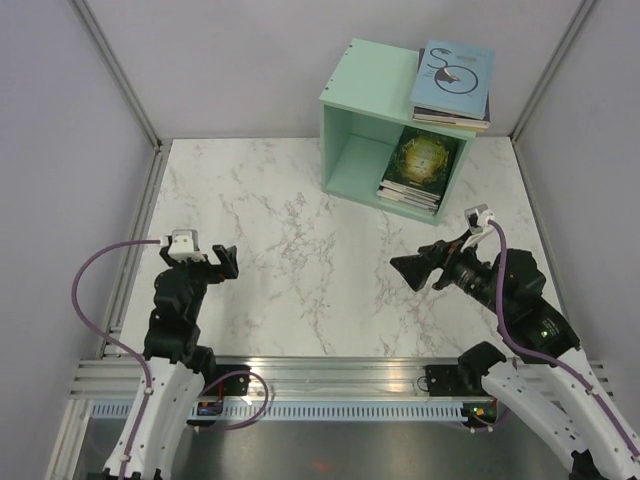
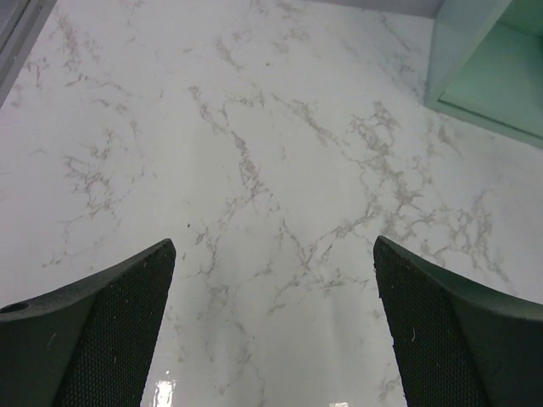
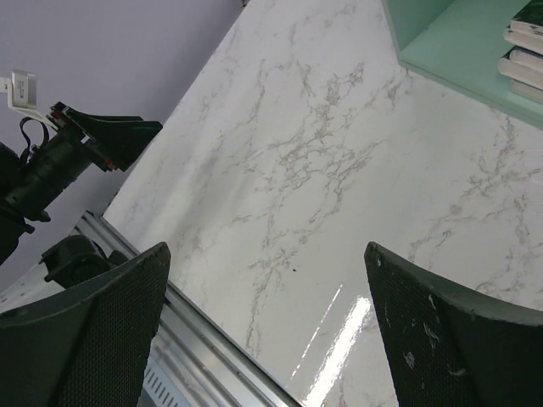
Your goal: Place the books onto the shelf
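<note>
White marble-pattern tabletop (image 1: 290,250), grey-brown veins, glossy; a glare streak shows near its near edge in the right wrist view. Aluminium rail (image 1: 330,378) runs along the near edge. Slotted side rail (image 1: 132,250) runs along the left edge. Pale lilac walls (image 1: 230,60) stand left, far and right. Grey corner posts (image 1: 112,62) stand at the far corners.

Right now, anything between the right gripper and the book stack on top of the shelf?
Nothing visible. Only bare marble table lies between the open right gripper and the shelf. The blue-covered stack sits on the shelf's top, right side; a second stack lies inside the opening below it.
</note>
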{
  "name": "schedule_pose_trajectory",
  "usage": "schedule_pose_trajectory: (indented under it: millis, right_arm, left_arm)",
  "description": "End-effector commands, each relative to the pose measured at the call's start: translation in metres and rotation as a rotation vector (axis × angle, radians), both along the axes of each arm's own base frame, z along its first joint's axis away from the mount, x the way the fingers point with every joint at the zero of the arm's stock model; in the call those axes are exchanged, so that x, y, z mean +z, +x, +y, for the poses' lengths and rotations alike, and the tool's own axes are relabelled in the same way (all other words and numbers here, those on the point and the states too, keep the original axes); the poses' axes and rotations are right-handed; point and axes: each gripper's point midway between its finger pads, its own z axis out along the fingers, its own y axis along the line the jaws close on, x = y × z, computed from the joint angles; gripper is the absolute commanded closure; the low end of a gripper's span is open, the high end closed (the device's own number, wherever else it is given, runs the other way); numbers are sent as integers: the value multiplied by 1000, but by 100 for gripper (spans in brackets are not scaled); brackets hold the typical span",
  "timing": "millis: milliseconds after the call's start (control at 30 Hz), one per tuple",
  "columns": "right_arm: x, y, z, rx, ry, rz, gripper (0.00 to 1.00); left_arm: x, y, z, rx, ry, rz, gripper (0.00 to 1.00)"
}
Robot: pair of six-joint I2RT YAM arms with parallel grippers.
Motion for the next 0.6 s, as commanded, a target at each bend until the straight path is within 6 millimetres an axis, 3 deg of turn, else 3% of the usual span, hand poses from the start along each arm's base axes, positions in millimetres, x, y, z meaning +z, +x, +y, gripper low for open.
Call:
schedule_pose_trajectory:
  millis: [0, 33, 67, 133, 167, 200, 233, 267, 300, 367, 400, 567]
  right_arm:
    - [-5, 10, -9, -55, -49, -52, 2]
    - [-9, 13, -12, -77, -57, -47, 2]
    - [-15, 19, -19, -130, -71, -30, 2]
    - [-28, 24, -23, -164, -95, 14, 2]
    - [-36, 25, -23, -169, -110, 31, 2]
    - [-41, 26, -23, -169, -122, 42, 2]
    - [-48, 29, -23, -172, -136, 56, 2]
    - [-57, 31, -24, -183, -150, 72, 2]
    - [-60, 33, -28, -208, -156, 76, 2]
    - [-64, 36, -30, -233, -150, 78, 2]
    - [-66, 37, -30, -235, -152, 71, 2]
    - [-85, 46, -38, -290, -172, 49, 2]
  left_arm:
    - [9, 22, 19, 91, 87, -147, 0]
    - [-9, 29, 24, 126, 91, -99, 0]
    - [-1, 36, 25, 138, 83, -149, 0]
    - [-33, 46, 27, 146, 98, -75, 0]
    - [-39, 50, 27, 155, 84, -66, 0]
    - [-31, 56, 28, 169, 68, -113, 0]
    - [-56, 62, 30, 176, 83, -39, 0]
    - [-60, 66, 32, 189, 88, -34, 0]
    - [-51, 73, 39, 243, 70, -80, 0]
    - [-64, 82, 47, 294, 64, -35, 0]
    - [-53, 91, 46, 289, 60, -78, 0]
    - [-65, 114, 39, 206, 114, -60, 0]
